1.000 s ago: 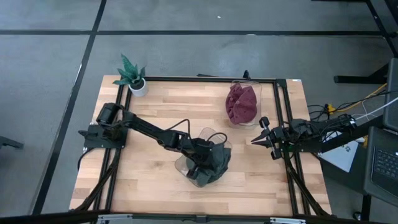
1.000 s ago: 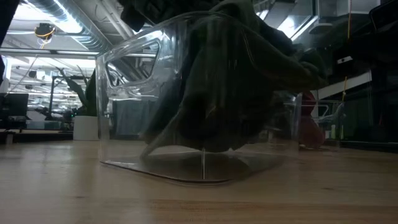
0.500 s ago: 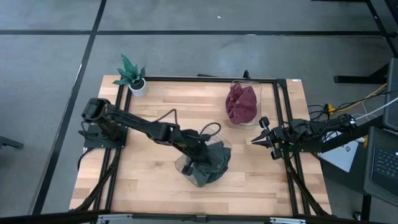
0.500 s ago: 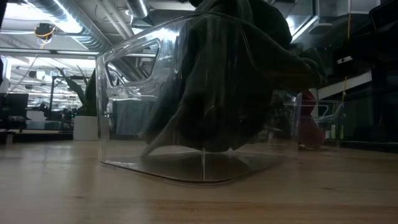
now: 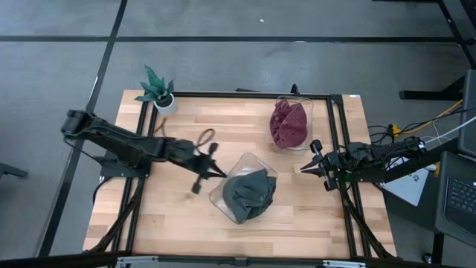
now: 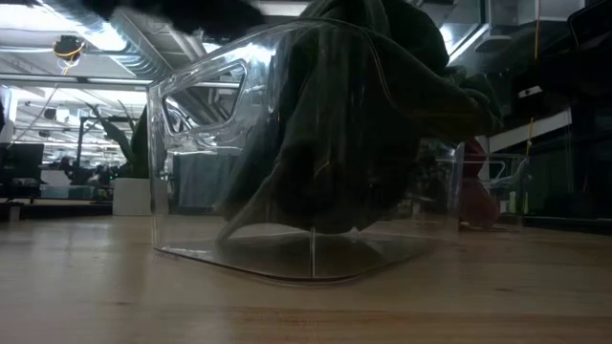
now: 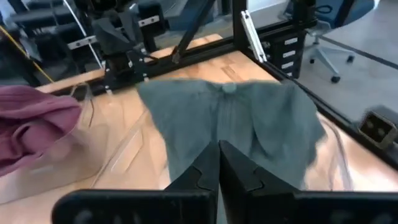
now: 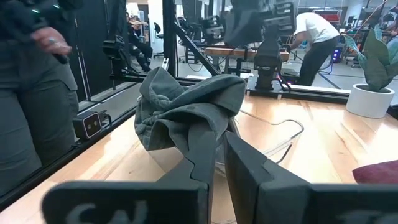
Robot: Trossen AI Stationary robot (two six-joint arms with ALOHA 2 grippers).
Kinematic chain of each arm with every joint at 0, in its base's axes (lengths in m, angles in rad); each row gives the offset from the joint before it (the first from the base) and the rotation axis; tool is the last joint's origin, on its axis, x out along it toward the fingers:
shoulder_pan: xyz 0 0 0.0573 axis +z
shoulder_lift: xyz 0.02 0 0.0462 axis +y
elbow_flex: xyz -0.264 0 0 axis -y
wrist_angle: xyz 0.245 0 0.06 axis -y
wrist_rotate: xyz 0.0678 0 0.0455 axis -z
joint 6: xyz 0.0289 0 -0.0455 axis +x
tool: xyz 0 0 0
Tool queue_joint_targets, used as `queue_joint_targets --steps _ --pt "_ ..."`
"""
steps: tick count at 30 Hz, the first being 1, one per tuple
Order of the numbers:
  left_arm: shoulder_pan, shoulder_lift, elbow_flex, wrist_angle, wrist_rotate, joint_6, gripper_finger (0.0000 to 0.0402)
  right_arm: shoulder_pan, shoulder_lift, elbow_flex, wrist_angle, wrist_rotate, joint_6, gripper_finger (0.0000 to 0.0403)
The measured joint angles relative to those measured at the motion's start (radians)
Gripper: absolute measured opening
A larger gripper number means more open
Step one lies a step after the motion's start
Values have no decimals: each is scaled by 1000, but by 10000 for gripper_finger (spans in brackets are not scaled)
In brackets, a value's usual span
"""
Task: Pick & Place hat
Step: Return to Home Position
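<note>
Dark grey-green caps (image 5: 249, 195) are heaped in a transparent bin (image 5: 220, 195), set on the wooden surface (image 5: 178, 216) just ahead of the left pincer (image 5: 221, 175), which is held closed and empty. The right pincer (image 5: 303, 168) is parked beyond the bin, at the surface's edge.

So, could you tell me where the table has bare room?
Free: back strip between plant and red-hat bin; front-left corner beside the dark-cap bin. Crowded: centre, under the left arm and its jaws; right edge, by the right arm.
</note>
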Motion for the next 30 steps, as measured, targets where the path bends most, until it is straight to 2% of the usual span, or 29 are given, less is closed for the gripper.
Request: queue_joint_targets --steps 5,12,17,21,30 --pt "31 -209 -204 23 -11 22 5 0 0 0 0 0 0 36" --pt "95 -477 -374 -92 -86 -25 1 0 0 0 0 0 0 36" --pt "145 -608 -476 -67 -89 -124 5 0 0 0 0 0 0 36" --pt "172 -701 -561 38 -73 -149 7 0 0 0 0 0 0 36" --pt "248 -880 -708 138 16 -218 8 0 0 0 0 0 0 36"
